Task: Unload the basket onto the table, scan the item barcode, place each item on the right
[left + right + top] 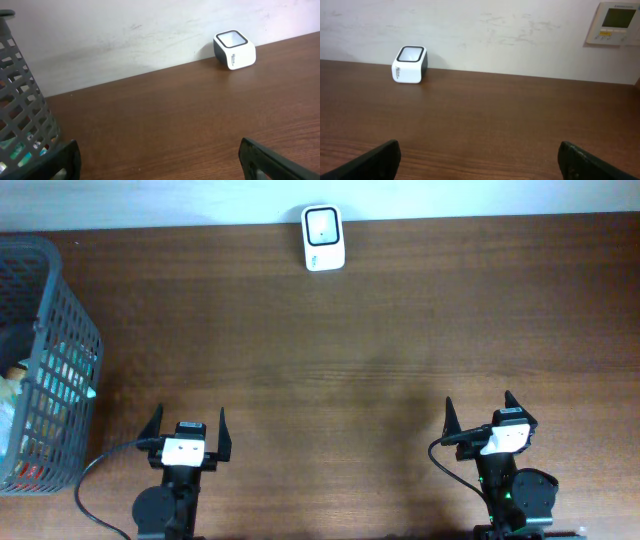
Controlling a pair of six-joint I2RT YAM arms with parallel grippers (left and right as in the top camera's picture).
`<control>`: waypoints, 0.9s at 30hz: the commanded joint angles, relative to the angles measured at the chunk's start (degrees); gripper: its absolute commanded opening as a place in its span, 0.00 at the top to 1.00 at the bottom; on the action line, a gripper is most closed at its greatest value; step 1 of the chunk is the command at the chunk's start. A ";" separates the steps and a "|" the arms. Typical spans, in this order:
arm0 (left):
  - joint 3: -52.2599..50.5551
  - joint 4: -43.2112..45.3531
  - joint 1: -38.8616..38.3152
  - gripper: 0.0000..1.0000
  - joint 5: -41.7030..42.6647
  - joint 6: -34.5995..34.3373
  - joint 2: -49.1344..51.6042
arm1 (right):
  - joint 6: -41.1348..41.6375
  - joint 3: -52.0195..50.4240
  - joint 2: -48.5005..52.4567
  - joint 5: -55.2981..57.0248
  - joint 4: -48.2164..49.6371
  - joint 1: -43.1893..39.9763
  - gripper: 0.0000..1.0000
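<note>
A white barcode scanner (323,238) with a dark window on top stands at the table's far edge, against the wall. It also shows in the left wrist view (235,50) and the right wrist view (410,64). Coloured items (14,388) lie inside the grey mesh basket (60,300) at the far left, mostly hidden by its walls. My left gripper (188,423) (160,155) is open and empty near the front edge, to the right of the basket. My right gripper (480,407) (480,155) is open and empty at the front right.
The basket's wall (20,105) stands close to my left gripper's left finger. A beige control panel (618,22) hangs on the wall at the far right. Brown wooden tabletop (330,370) lies between the grippers and the scanner.
</note>
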 commanded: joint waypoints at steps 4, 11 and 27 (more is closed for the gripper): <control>-0.37 -0.07 0.09 0.01 -0.17 0.72 -0.50 | 0.04 -0.46 -0.39 0.50 0.04 -0.15 0.01; -0.35 0.70 0.09 0.01 -0.17 0.72 -0.50 | 0.04 -0.46 -0.39 0.50 0.02 -0.15 0.01; 8.94 1.05 0.09 0.01 0.72 0.68 10.69 | 0.04 -0.46 -0.39 0.50 0.02 -0.15 0.01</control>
